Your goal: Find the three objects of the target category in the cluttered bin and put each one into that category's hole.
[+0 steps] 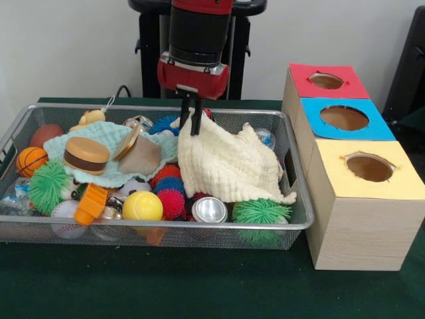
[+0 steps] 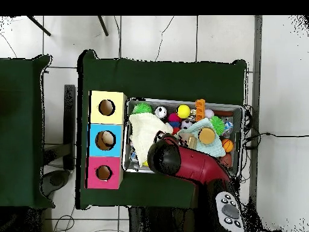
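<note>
The cluttered bin (image 1: 199, 228), a wide silver wire-mesh tray, sits on the green table, and it also shows in the overhead view (image 2: 181, 101). My gripper (image 1: 190, 130) hangs over the bin's far middle. It is shut on the top corner of a cream cloth (image 1: 226, 166), which rises to a peak between the fingers and drapes over the bin's right half. In the overhead view the cream cloth (image 2: 143, 130) lies at the bin's left end and the arm (image 2: 181, 160) hides the gripper. Three wooden boxes with holes stand beside the bin: red (image 1: 302, 74), blue (image 1: 313, 125), yellow (image 1: 332, 169).
The bin also holds a mint cloth (image 1: 99, 141), a toy burger (image 1: 86, 154), a brown cup (image 1: 141, 158), a yellow ball (image 1: 142, 206), green spiky balls (image 1: 260, 211), red spiky balls (image 1: 171, 203), a silver can (image 1: 209, 209), a small basketball (image 1: 30, 159) and an orange toy (image 1: 89, 203).
</note>
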{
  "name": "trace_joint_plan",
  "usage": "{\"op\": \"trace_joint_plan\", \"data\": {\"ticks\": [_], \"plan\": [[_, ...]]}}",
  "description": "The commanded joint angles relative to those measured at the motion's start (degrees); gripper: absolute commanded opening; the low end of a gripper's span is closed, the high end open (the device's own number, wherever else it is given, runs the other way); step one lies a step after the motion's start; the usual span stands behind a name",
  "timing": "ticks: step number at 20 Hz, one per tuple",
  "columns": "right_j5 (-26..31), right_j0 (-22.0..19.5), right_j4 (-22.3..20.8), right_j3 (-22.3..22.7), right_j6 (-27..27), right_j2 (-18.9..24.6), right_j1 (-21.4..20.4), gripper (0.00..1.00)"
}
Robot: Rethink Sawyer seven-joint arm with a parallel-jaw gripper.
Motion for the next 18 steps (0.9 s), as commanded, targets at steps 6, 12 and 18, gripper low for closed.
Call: {"op": "trace_joint_plan", "data": {"ticks": [6, 12, 18], "plan": [[10.9, -0.2, 1.7, 7.1, 5.6, 5.3, -6.0, 0.00], [11.9, 1.0, 2.8, 9.3, 7.4, 4.9, -8.5, 0.00], [13.6, 0.5, 4.2, 11.8, 6.9, 5.4, -11.3, 0.00]]}}
